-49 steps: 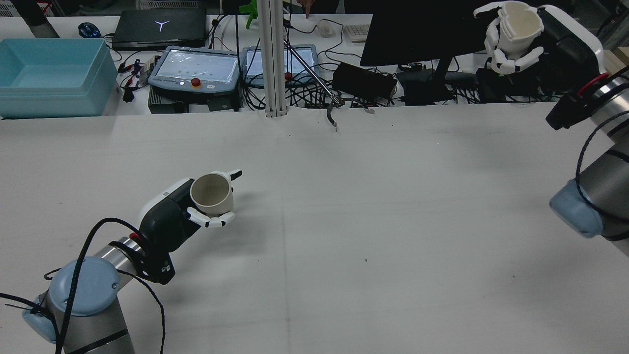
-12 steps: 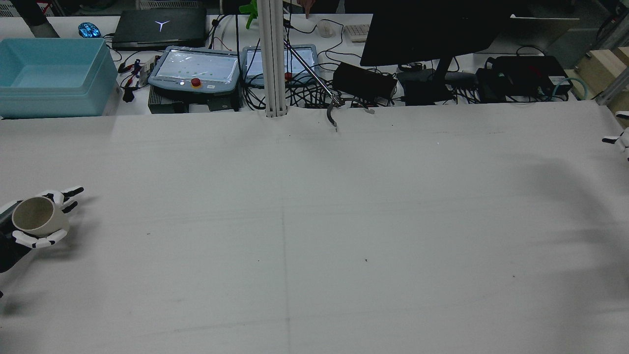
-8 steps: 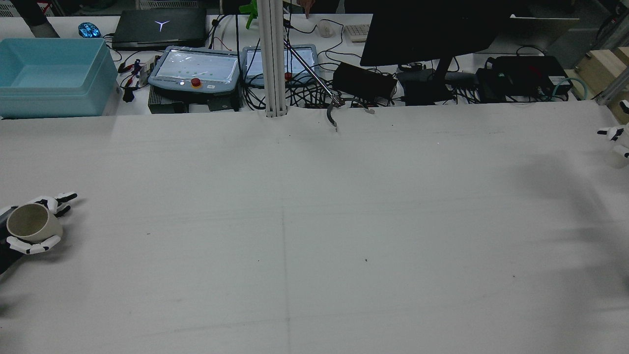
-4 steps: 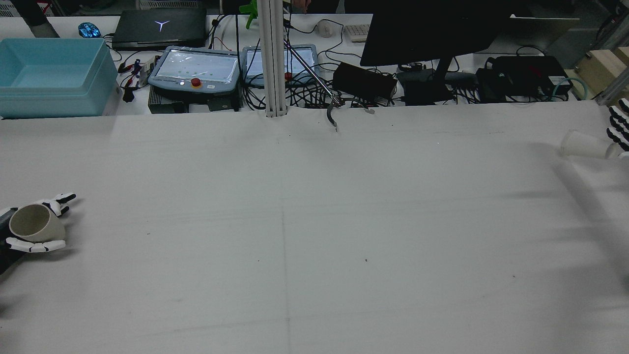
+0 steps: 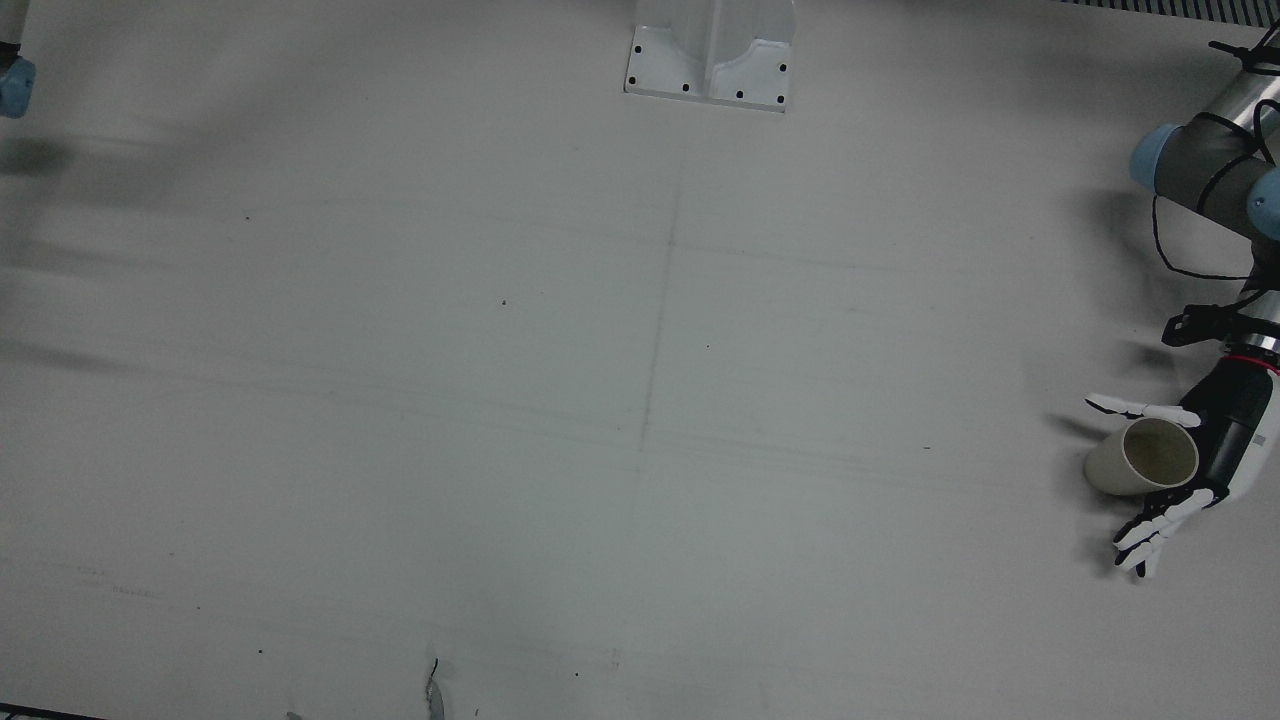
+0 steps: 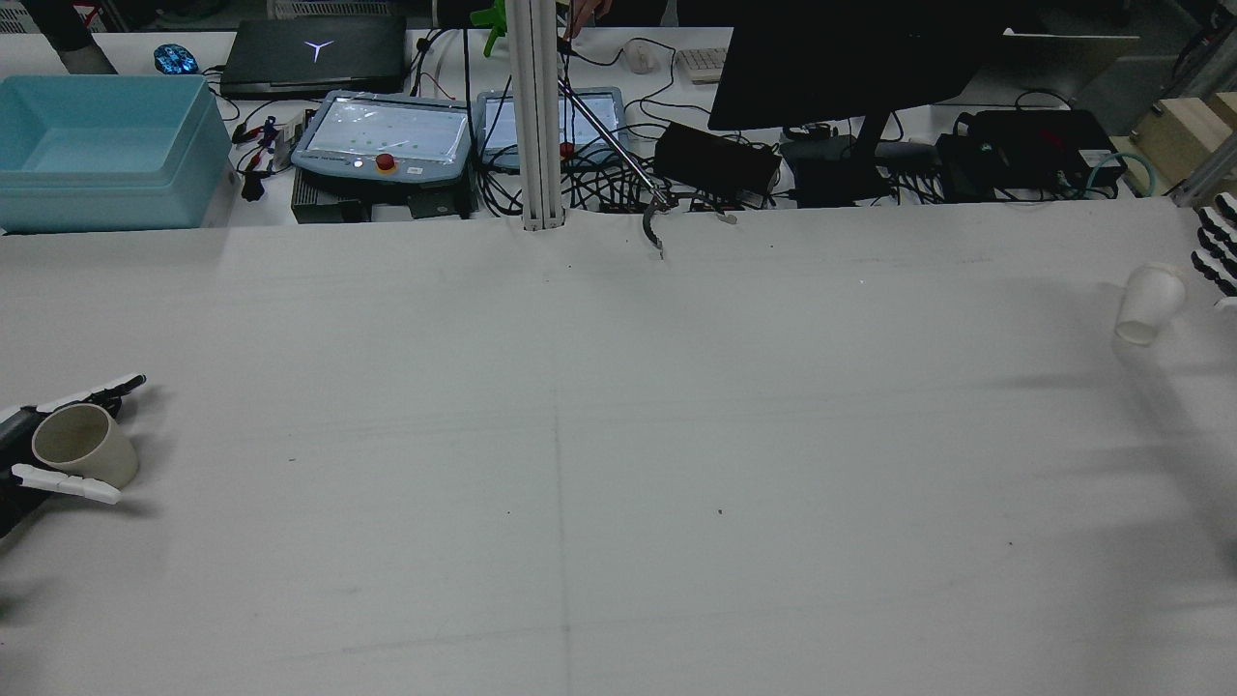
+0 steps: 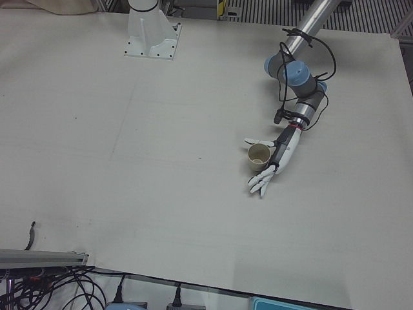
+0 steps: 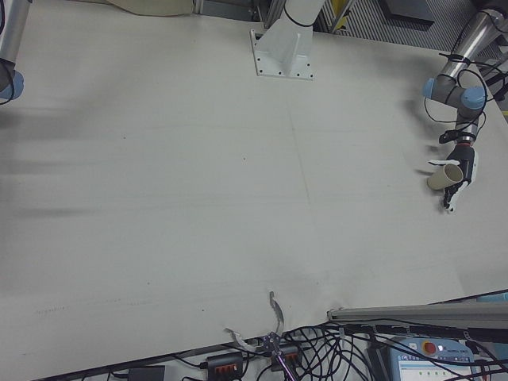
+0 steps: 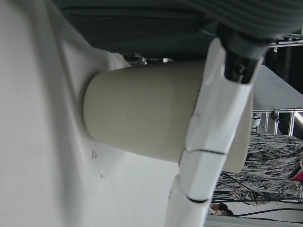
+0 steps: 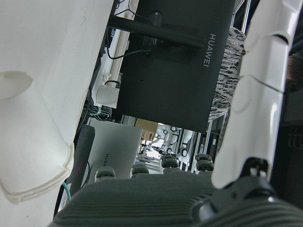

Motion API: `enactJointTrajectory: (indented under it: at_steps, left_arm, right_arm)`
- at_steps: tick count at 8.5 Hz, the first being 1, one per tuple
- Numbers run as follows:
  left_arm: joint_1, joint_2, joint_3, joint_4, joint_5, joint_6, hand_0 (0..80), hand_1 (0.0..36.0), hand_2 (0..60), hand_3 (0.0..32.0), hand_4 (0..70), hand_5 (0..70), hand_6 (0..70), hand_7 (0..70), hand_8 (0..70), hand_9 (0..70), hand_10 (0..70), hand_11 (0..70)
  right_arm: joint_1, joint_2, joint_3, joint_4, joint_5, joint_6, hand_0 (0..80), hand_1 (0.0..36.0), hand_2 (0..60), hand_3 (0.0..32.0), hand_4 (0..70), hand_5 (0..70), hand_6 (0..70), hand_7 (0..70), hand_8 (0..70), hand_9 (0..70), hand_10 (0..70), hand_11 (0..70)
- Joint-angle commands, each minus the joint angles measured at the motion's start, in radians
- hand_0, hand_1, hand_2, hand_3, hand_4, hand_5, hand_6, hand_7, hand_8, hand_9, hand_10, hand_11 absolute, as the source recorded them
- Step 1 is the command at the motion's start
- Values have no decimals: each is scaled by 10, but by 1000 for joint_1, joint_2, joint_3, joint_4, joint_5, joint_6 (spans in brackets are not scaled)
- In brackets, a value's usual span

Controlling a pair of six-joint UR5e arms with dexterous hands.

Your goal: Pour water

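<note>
Matt beige cup beside glossy plastic left hand (smooth shells); thin white paper cup; matt cloth-like table.

- A robotics lab.
- A white-covered table carries bolted arm pedestals.
- Teach pendants, a monitor, a laptop and tangled cables line a desk behind it.

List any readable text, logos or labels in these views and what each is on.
"HUAWEI": on the back of the black flat monitor, right hand view.
A white Y-shaped logo, no letters: on the black closed laptop, rear view.
Faint lettering on the grey panel below the monitor: too blurred to read.
</note>
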Motion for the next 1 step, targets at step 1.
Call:
enactJointTrajectory:
  at_steps: [1]
  left_arm:
    - [-53,1,-6,-5,11,-8,800,298,0,0,323,0,127,111,20,8,0,8]
  right_arm:
    - [0,0,15,-1,2,8,560,206,0,0,0,64,85,0,7,0,0,0]
